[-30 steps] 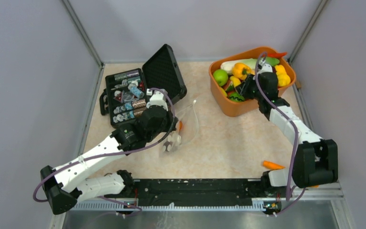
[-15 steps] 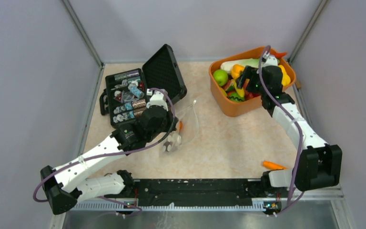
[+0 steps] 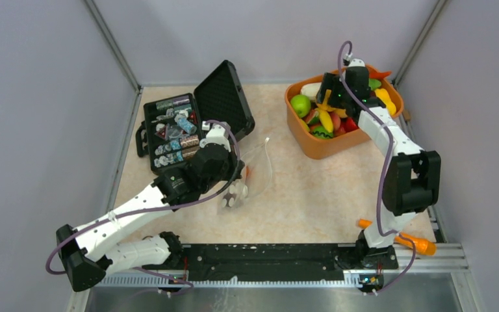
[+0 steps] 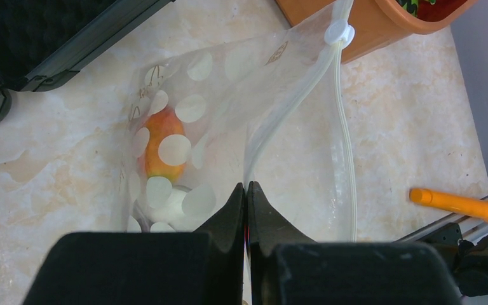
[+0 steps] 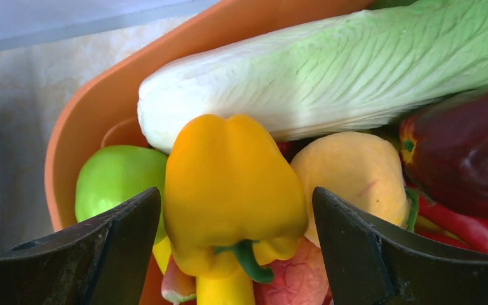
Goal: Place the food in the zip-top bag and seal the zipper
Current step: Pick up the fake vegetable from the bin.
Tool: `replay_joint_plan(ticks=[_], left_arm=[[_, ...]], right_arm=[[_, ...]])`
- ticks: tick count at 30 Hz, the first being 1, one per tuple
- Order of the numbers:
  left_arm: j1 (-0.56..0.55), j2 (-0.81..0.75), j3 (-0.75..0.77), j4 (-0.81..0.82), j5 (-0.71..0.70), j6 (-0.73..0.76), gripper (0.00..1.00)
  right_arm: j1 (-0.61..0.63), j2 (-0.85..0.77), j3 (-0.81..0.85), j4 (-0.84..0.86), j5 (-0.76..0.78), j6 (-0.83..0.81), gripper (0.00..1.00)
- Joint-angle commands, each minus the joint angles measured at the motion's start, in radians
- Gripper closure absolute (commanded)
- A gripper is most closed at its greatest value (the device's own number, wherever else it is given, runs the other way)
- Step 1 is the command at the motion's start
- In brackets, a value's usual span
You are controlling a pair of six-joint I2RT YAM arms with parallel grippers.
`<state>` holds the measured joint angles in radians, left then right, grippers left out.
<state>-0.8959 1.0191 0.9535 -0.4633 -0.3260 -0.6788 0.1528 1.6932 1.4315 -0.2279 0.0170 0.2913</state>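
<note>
Top view: left gripper [image 3: 235,191] raised well above the table [image 3: 312,188], at the zip-top bag [image 3: 257,168]. The bag lies between the open black case [image 3: 191,123] and the orange tub [image 3: 318,148]. Right gripper [image 3: 328,107] hangs over the tub, above the heaped food [image 3: 301,105]. One orange carrot [image 3: 399,238] lies well apart, at the near right edge.

Left wrist view: fingers [image 4: 232,210] pressed together, pinching a fold of the bag's clear film. The bag is tented up from the table, with an orange-red fruit [image 4: 163,145] inside behind the white dots. The zipper [image 4: 345,127] parts into two strips below its white slider [image 4: 338,30].

Right wrist view: fingers [image 5: 121,241] spread wide, one on each side of a yellow pepper [image 5: 229,171], a gap showing on both sides. Round it lie a green apple [image 5: 115,179], pale lettuce [image 5: 330,70], a purple aubergine [image 5: 467,155] and a pale yellow fruit [image 5: 354,171].
</note>
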Motion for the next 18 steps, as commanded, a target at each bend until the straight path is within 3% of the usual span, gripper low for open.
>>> replay_joint_plan(ticks=[1, 4, 11, 18], left_arm=[[0.005, -0.004, 0.005, 0.032, 0.004, 0.005, 1.00], [0.004, -0.004, 0.004, 0.030, 0.006, 0.005, 1.00], [0.004, 0.004, 0.009, 0.029, 0.008, 0.004, 1.00], [0.005, 0.010, 0.007, 0.038, 0.004, 0.015, 1.00]], right_arm=[[-0.008, 0.018, 0.038, -0.036, -0.012, -0.021, 0.12], [-0.008, 0.026, 0.031, -0.033, -0.047, -0.028, 0.16], [-0.008, -0.094, -0.080, 0.087, -0.049, -0.014, 0.54], [-0.007, -0.295, -0.274, 0.285, -0.024, -0.022, 0.56]])
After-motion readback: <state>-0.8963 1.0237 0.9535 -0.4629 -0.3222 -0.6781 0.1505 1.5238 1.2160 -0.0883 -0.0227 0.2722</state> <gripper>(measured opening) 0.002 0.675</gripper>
